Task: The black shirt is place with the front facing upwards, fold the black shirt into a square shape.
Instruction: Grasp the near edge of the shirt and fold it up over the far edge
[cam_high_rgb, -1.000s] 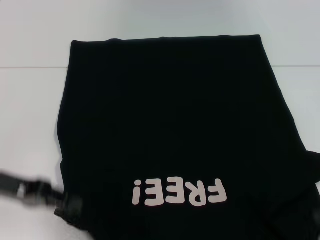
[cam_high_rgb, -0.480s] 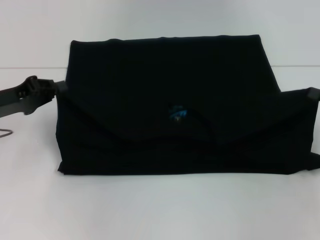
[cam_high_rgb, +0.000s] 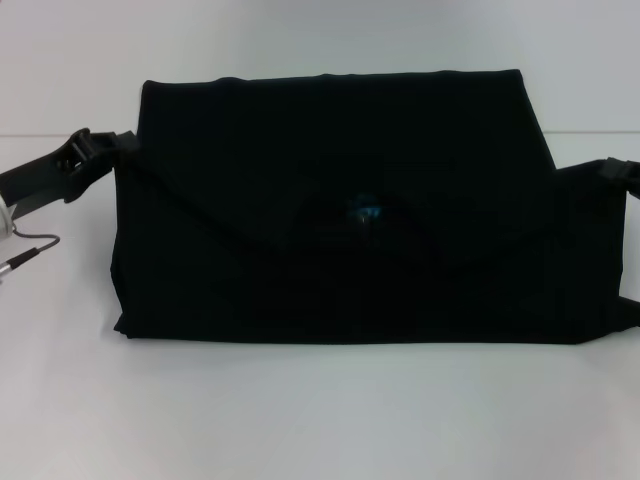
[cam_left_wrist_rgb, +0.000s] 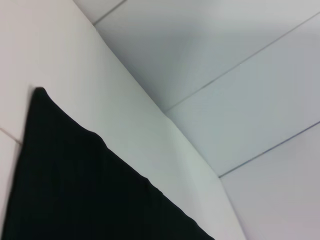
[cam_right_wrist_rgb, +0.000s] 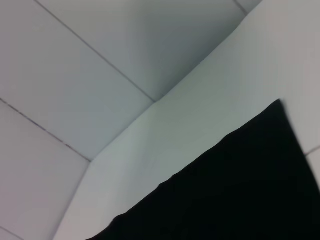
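The black shirt (cam_high_rgb: 330, 200) lies on the white table (cam_high_rgb: 320, 420), its near half folded over toward the far side, so the print is hidden. A small blue neck label (cam_high_rgb: 362, 212) shows at the middle of the folded flap. My left gripper (cam_high_rgb: 118, 145) holds the flap's left corner, slightly raised. My right gripper (cam_high_rgb: 620, 168) holds the flap's right corner at the view's edge. The shirt's far corner shows in the left wrist view (cam_left_wrist_rgb: 75, 190) and in the right wrist view (cam_right_wrist_rgb: 240, 185).
A thin grey cable (cam_high_rgb: 30, 250) hangs by my left arm over the table. The table's far edge meets a pale tiled wall (cam_left_wrist_rgb: 240, 60) just behind the shirt. Bare white table lies in front of the shirt.
Both grippers lifted the shirt's near corners and carried them to the far side, folding the near half over and covering the print. In the last half second the corners moved slightly farther.
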